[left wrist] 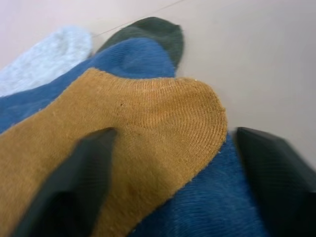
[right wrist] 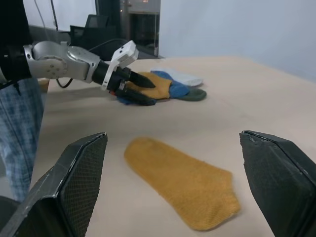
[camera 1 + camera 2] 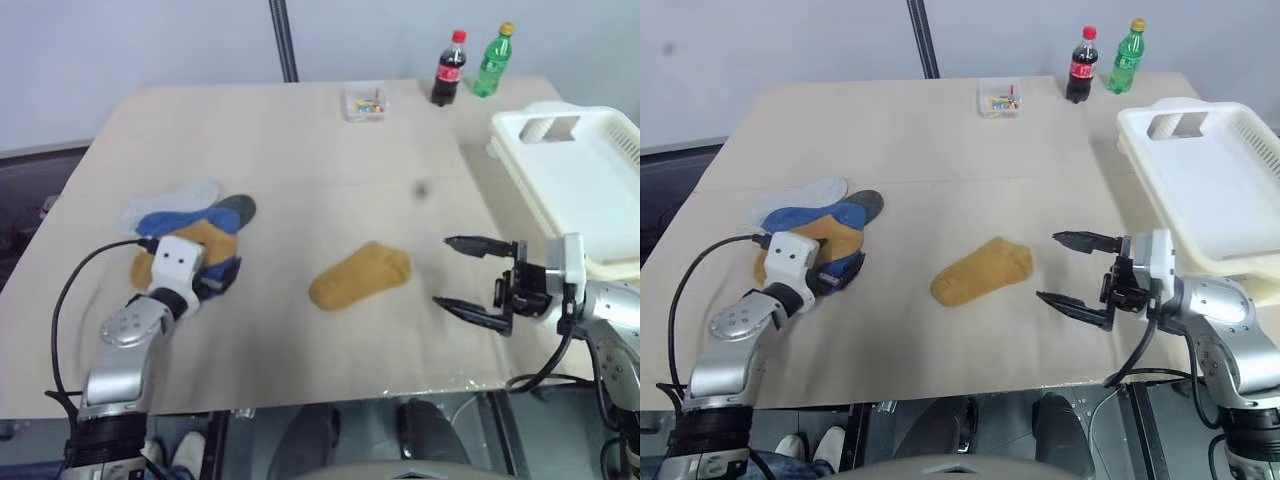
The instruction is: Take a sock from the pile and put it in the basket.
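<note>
Bare table [image 3: 300, 150] between pile [image 3: 190, 225] and basket [image 3: 570, 170]; lone sock [image 3: 360, 275] midway.

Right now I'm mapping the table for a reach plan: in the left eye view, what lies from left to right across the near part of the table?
Loose heap of flat socks under the left gripper → lone mustard-yellow fabric sock → open right gripper → cream-white slotted plastic basket.

- Mustard-yellow socks: two. One sock [image 3: 360, 275] lies alone on the table [image 3: 300, 140]; the other yellow sock [image 1: 123, 143] lies in the pile [image 3: 190, 235].
- Blue socks [image 1: 133, 61]: at least one visible; exact number cannot be told.
- White sock [image 3: 170, 200]: one.
- Dark grey-green sock [image 3: 238, 208]: one.
- Basket [image 3: 580, 190]: one.
- Bottles: two, one cola bottle [image 3: 449, 68], one green bottle [image 3: 493, 60].
- Small clear box [image 3: 365, 102]: one.
</note>
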